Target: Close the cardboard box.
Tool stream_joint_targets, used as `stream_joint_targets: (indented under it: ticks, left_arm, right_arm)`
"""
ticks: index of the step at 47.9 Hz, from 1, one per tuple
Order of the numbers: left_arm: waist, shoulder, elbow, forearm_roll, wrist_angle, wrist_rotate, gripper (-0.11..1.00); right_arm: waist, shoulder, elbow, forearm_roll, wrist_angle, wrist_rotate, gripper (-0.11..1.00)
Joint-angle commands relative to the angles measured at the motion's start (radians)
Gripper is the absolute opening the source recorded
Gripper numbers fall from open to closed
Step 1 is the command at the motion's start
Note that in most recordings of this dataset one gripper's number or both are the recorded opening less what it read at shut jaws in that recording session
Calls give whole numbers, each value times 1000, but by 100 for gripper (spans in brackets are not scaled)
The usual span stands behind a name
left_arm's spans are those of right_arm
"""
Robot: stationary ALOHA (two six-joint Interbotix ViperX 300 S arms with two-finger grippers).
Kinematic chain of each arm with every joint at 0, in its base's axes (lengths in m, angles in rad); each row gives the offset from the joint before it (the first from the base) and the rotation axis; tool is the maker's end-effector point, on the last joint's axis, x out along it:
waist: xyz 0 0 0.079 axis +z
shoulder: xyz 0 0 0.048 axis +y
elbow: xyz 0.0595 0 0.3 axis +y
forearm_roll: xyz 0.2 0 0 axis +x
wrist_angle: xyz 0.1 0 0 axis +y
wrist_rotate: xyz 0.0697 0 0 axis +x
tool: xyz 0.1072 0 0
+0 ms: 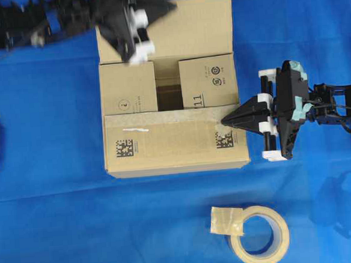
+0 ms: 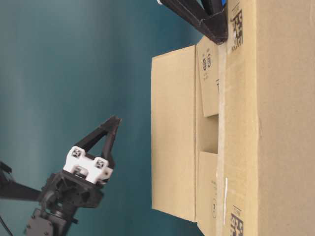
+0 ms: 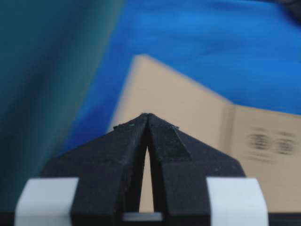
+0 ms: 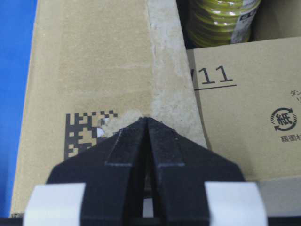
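On the left we see the left gripper point(image 1: 124, 55), fingers pressed together w/ nothing between them, tips over the middle of the cardboard box's far flap. In the table-level view it hangs apart from the far flap point(image 1: 180, 26), not touching. That flap is the only one not folded in; in the overhead view it lies toward the far edge of the blue cloth point(image 1: 44, 146).

The box sits in the middle of the cloth, nearer the far edge. Two short flaps are folded in, w/ a gap between them, approx. in the centre of the opening. In the right wrist view we see a yellow roll point(image 4: 221, 19) inside the box. The near flap point(image 1: 170, 141) is folded down flat; it carries two square codes and tape remnants.

On the right, the right gripper point(image 1: 224, 121) is also pinched together, holding nothing, tips resting on the right end of the near flap, beside a square code point(image 1: 224, 140).

Near the near edge, right of centre, lies a tape roll point(image 1: 260, 235).
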Motion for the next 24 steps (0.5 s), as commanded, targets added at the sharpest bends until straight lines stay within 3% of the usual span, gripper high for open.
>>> stream_joint_targets:
  ticks: [1,13,24]
  left_arm:
    - [54,-3,-87,-2,98,9,0]
    - [150,124,-287,0,423,51,0]
    - [152,230,-387,0,617,57,0]
  right_arm:
    - [-5,5,-2,3,-2,-2,0]
    - [-6,5,-2,3,-9,-5,0]
    - [-6,3,0,2,-9,-5,0]
